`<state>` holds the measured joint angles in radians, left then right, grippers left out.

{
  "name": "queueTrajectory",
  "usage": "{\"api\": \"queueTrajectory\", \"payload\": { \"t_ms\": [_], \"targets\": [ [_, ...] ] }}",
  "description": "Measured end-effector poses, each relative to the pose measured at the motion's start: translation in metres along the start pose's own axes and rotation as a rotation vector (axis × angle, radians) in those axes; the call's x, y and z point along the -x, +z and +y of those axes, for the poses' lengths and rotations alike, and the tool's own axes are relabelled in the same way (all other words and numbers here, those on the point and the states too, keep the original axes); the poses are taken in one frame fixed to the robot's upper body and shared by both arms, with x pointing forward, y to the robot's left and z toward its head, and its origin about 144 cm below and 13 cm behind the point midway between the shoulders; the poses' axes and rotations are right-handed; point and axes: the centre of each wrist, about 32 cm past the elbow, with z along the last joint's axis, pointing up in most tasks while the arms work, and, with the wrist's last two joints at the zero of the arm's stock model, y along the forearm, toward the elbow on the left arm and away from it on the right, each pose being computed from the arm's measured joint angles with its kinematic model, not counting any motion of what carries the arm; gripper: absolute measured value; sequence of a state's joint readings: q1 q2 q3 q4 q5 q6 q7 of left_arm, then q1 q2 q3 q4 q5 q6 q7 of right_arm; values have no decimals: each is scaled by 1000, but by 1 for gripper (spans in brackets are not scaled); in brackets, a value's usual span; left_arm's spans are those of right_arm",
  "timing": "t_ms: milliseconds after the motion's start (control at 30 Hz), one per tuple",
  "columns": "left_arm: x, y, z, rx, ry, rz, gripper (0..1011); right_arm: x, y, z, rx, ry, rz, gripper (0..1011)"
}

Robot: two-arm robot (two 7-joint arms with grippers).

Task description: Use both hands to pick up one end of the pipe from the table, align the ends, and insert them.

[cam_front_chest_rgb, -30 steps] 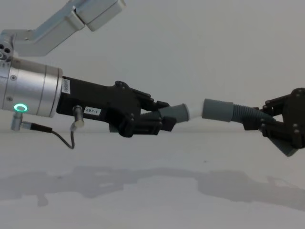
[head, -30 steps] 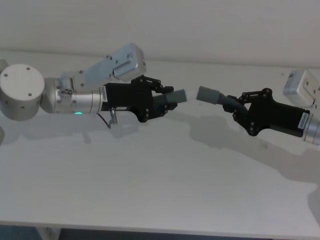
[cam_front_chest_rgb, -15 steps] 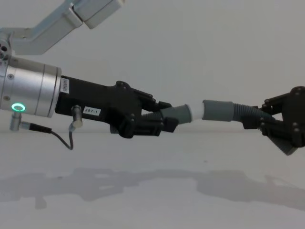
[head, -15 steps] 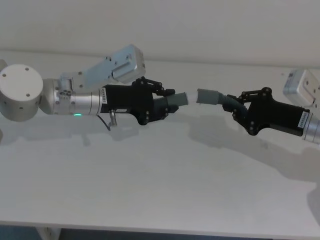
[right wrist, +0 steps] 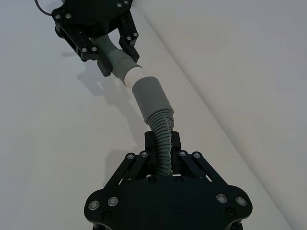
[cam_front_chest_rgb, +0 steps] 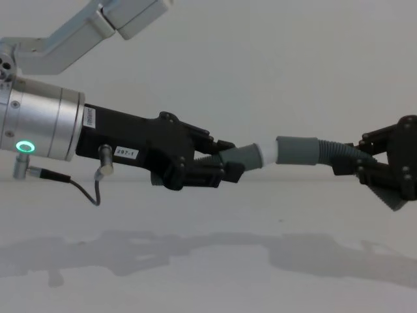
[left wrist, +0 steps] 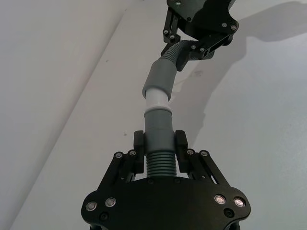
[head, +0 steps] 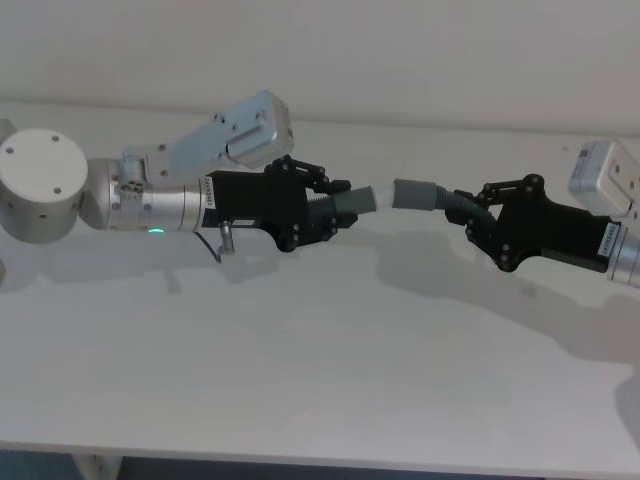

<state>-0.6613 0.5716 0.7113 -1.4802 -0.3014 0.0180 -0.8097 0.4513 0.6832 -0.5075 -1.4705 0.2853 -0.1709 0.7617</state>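
Observation:
Both pieces of the pipe are held above the table [head: 300,380]. My left gripper [head: 332,206] [cam_front_chest_rgb: 225,166] [left wrist: 159,145] is shut on the smooth part of the short grey tube [head: 355,201] [cam_front_chest_rgb: 245,157] [left wrist: 158,127]. Its white tip [cam_front_chest_rgb: 266,154] [left wrist: 156,99] [right wrist: 132,76] points to the right and meets the mouth of the hose's smooth grey collar [head: 414,193] [cam_front_chest_rgb: 298,151] [left wrist: 161,78] [right wrist: 150,98]. Most of the tip shows outside the collar. My right gripper [head: 476,214] [cam_front_chest_rgb: 365,166] [right wrist: 163,148] is shut on the ribbed hose [cam_front_chest_rgb: 339,155] [right wrist: 163,128] behind the collar.
The left arm's silver wrist with a green ring light [cam_front_chest_rgb: 27,147] reaches in from the left. A thin black cable [cam_front_chest_rgb: 78,186] hangs under it. The table's front edge [head: 320,462] runs along the bottom of the head view. A pale wall [head: 400,50] stands behind.
My left gripper has shifted and tilted the short tube slightly, bringing its white tip in line with the collar's mouth. The right gripper and hose have barely moved.

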Motion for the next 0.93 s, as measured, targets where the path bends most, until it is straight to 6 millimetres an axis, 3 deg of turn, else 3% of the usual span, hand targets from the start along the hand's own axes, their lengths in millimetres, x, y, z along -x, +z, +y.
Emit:
{"api": "queueTrajectory", "payload": {
  "t_ms": [933],
  "targets": [
    [0, 1, 0, -6, 3, 0, 377, 0, 1, -1, -3, 5, -12, 166]
  ]
}}
